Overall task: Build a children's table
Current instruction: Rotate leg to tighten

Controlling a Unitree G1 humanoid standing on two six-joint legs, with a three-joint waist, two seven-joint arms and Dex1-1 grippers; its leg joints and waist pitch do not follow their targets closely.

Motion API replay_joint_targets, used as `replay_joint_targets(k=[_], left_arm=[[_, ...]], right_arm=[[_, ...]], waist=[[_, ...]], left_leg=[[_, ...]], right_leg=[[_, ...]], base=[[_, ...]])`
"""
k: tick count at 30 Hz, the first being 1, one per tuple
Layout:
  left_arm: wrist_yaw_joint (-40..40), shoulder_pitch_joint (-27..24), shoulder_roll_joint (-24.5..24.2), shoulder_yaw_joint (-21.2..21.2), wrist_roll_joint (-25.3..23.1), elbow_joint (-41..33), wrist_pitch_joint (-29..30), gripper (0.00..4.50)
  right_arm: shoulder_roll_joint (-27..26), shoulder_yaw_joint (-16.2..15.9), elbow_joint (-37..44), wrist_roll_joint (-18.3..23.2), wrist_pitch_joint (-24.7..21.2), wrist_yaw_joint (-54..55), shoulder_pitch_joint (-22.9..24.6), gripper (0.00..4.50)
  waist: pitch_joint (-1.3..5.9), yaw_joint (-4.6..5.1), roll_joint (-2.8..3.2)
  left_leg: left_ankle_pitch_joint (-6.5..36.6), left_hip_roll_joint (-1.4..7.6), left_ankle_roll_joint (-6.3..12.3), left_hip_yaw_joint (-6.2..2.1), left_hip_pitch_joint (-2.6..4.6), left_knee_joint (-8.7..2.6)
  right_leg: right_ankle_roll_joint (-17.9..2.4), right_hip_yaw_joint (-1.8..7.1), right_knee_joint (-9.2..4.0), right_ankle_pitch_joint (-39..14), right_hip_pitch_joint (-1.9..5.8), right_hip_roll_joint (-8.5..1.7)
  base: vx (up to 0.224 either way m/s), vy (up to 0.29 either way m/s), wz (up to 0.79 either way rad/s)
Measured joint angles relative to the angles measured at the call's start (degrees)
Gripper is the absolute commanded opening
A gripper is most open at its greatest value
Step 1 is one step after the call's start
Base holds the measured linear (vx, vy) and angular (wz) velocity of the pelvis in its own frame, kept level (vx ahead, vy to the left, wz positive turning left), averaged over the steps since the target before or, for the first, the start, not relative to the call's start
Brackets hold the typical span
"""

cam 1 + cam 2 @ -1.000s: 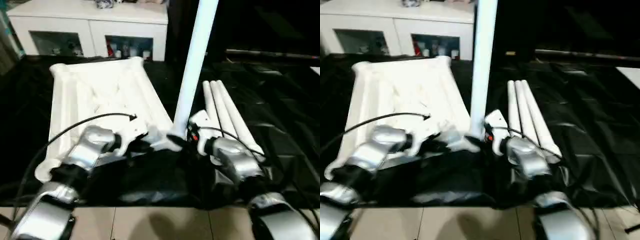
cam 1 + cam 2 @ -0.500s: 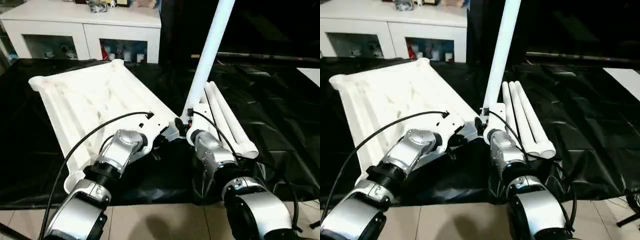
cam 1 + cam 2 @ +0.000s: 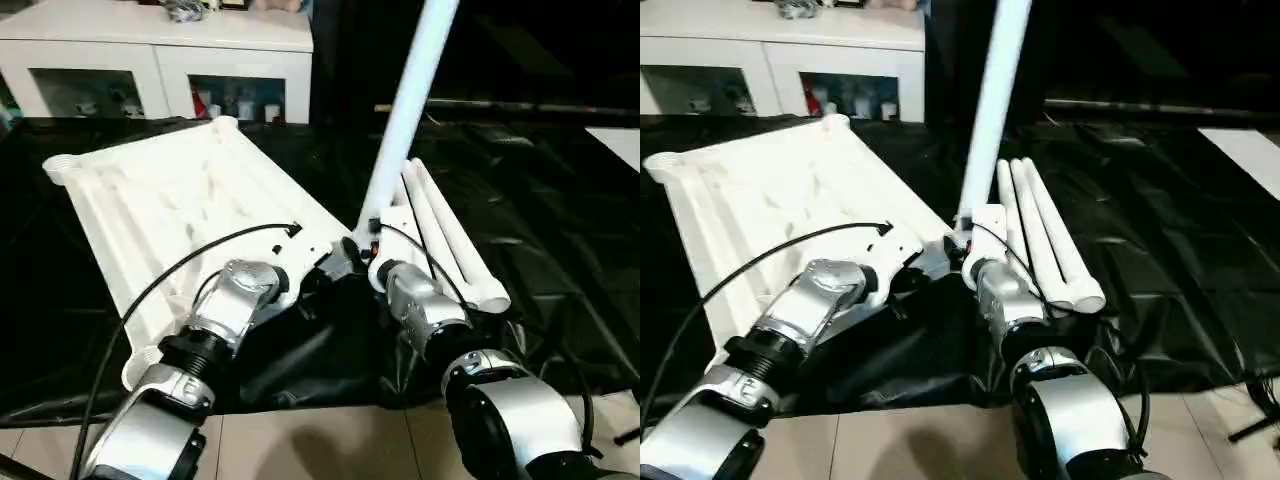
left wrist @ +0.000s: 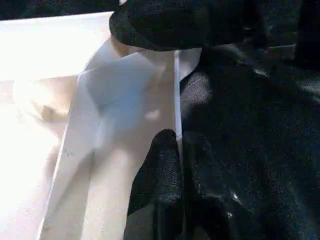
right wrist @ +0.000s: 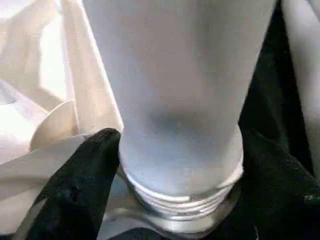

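On black sheet (image 3: 560,240), tabletop (image 3: 150,200) lying underside up, three spare legs (image 3: 445,235) just beside. At near corner socket, upright leg (image 3: 405,110) standing – right tool (image 5: 175,200) fingers apart, flanking threaded base. Left tool (image 4: 172,165) pinched together on tabletop's edge rib, close beside that socket.

One tabletop (image 3: 170,200), one upright leg (image 3: 405,110), three lying legs (image 3: 445,235).
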State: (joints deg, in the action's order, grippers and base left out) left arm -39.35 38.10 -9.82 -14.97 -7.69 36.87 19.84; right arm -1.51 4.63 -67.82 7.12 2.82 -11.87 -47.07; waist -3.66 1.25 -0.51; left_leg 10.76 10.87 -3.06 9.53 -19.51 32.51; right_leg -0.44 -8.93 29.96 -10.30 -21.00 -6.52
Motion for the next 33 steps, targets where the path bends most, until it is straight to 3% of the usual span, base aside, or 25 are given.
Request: replay_joint_targets(k=[2,5,8,11,15,21,28,33], left_arm=[[-1.94,-0.11,-1.77,-0.13,0.07,-0.85,-1.25,0.0],[-5.34,-0.46,-3.96,-0.1,0.71,-2.24,-3.12,0.0],[-8.48,-0.59,-5.5,-0.22,1.37,-3.16,-4.33,0.0],[-11.09,-0.9,-6.56,-0.63,1.78,-3.83,-5.43,0.0],[-20.56,-3.24,-12.68,-1.13,4.23,-6.27,-11.68,0.0],[-27.21,-4.01,-16.35,-1.08,5.84,-6.94,-14.42,0.0],[-31.56,-4.61,-17.84,-1.27,7.05,-6.93,-14.95,0.0],[-33.08,-4.81,-17.99,-1.84,7.42,-6.91,-15.14,0.0]], right_arm=[[1.18,-0.21,0.66,0.05,-0.07,-4.82,-0.07,4.22],[4.02,-1.34,3.23,0.03,-0.77,-11.73,0.17,4.36],[6.69,-2.98,7.33,-0.03,-1.27,-17.83,0.87,4.44],[7.85,-4.48,10.44,-0.05,-1.74,-22.52,2.24,4.44],[15.2,-9.81,22.15,-0.06,-4.8,-37.89,8.24,4.44],[20.08,-14.54,31.88,-0.02,-6.55,-49.36,11.76,4.44],[21.14,-16.26,35.81,-0.13,-7.99,-52.41,14.26,4.44],[21.73,-16.45,36.93,-0.3,-8.92,-52.99,14.47,4.44]], waist=[[-0.4,0.04,-0.06],[-0.5,-0.24,-0.05],[-0.43,-1.4,-0.17],[-0.39,-2.28,-0.44],[-0.36,-3.92,-0.39],[-0.27,-4.92,-0.71],[-0.3,-5.79,-0.8],[-0.33,-6.15,-0.87]], left_leg=[[0.0,0.02,0.0,-0.03,-0.19,-0.22],[-0.01,0.0,-0.02,-0.1,-1.16,-0.48],[-0.12,-0.02,-0.1,0.51,-1.63,-0.45],[-0.25,-0.02,-0.27,0.94,-1.49,0.29],[-0.31,0.25,-0.18,1.31,-1.59,0.12],[-0.19,0.61,0.08,1.72,-1.59,0.38],[-0.02,0.69,-0.23,1.78,-1.53,1.1],[-0.02,0.7,-0.65,1.84,-1.5,1.34]], right_leg=[[0.0,-0.13,0.0,0.0,-0.05,-0.01],[-0.01,-0.12,0.06,0.0,-1.09,-0.02],[-0.79,0.79,0.98,0.51,-2.06,0.03],[-1.05,1.95,2.36,1.87,-2.37,0.12],[-0.63,2.31,3.34,1.52,-2.96,0.32],[-1.18,2.54,4.47,0.34,-3.48,0.58],[-1.17,2.85,5.05,0.33,-3.54,0.59],[-1.14,3.71,5.07,0.51,-3.4,1.07]], base=[[0.0,0.0,0.0],[0.0,0.0,0.0],[0.0,0.0,0.0],[0.0,0.0,0.0],[0.086,-0.042,0.08],[0.039,-0.012,-0.02],[0.0,0.0,0.0],[0.0,0.0,0.0]])
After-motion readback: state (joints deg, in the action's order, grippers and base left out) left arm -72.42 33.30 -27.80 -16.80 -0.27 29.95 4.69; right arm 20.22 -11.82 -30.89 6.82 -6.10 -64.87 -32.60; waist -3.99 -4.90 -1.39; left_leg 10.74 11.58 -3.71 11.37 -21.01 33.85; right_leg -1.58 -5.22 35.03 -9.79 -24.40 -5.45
